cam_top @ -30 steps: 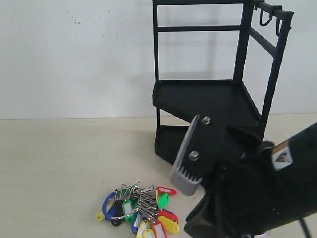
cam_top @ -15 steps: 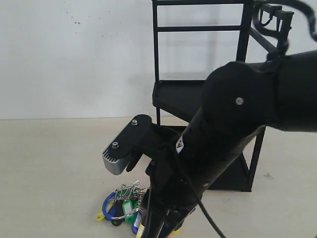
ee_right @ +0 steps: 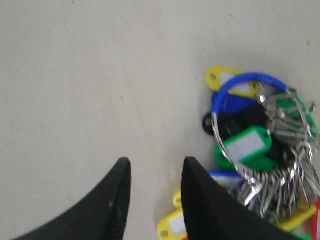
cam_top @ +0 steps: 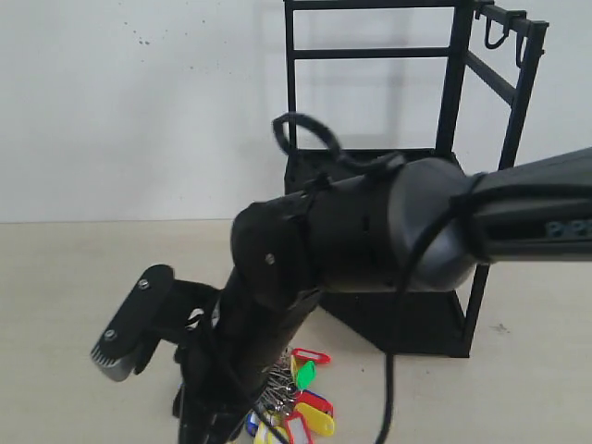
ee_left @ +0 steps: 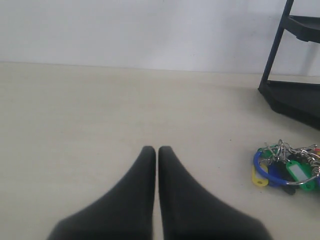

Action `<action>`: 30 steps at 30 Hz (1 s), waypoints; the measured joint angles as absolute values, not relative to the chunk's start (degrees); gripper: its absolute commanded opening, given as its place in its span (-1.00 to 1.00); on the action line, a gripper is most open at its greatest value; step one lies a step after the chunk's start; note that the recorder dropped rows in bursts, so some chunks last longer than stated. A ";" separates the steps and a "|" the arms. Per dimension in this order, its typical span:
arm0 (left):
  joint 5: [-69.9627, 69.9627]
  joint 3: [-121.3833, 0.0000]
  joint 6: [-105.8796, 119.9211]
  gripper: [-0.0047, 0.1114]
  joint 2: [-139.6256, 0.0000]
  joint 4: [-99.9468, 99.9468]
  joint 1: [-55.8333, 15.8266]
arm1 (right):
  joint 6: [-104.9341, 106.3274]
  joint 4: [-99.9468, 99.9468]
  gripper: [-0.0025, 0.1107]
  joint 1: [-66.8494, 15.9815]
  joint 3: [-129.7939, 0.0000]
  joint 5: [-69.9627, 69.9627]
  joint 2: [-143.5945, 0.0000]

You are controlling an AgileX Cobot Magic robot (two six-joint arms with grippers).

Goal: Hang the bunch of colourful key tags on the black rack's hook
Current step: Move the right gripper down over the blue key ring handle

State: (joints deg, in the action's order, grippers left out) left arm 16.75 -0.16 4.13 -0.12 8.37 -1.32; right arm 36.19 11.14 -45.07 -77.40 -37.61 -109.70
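The colourful key tag bunch (cam_top: 307, 396) lies on the beige table in front of the black rack (cam_top: 388, 176); my right arm hides part of it. Two small hooks (cam_top: 494, 35) hang from the rack's top bar at the far right. My right gripper (ee_right: 156, 164) is open and low over the table, just beside the bunch (ee_right: 255, 150). One finger overlaps its tags, and only a yellow tag's end lies in the gap. The blue-coated loop (ee_right: 240, 82) arches at the bunch's left side. My left gripper (ee_left: 156, 150) is shut and empty, well apart from the bunch (ee_left: 287, 167).
My right arm (cam_top: 370, 231) stretches across the front of the rack, down to the lower left. Its grey wrist camera housing (cam_top: 129, 338) sticks out to the left. A white wall stands behind the table. The rack's lower tray (ee_left: 295, 95) sits close behind the bunch.
My right arm has swung from the lower right across to the left and lowered, so its wrist is now at the bunch's left side. The bunch lies where it was.
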 measured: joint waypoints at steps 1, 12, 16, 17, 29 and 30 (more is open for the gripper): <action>16.75 -0.16 4.13 -0.84 -0.12 8.37 -1.32 | 36.19 10.70 -0.36 -45.99 -78.47 -36.83 -111.15; 16.75 -0.16 4.13 -0.84 -0.12 8.37 -1.32 | 36.33 3.74 0.02 -46.85 -85.79 -36.48 -121.06; 16.75 -0.16 4.13 -0.84 -0.12 8.37 -1.32 | 36.79 0.00 0.02 -46.85 -86.09 -33.66 -121.78; 16.75 -0.16 4.13 -0.84 -0.12 8.37 -1.32 | 36.04 -0.32 0.02 -46.59 -86.09 -32.93 -121.78; 16.75 -0.16 4.13 -0.84 -0.12 8.37 -1.32 | 32.50 -0.47 -0.14 -44.01 -86.13 -29.01 -125.31; 16.75 -0.16 4.13 -0.84 -0.12 8.37 -1.32 | 32.36 -0.33 -0.20 -44.01 -86.13 -28.07 -125.70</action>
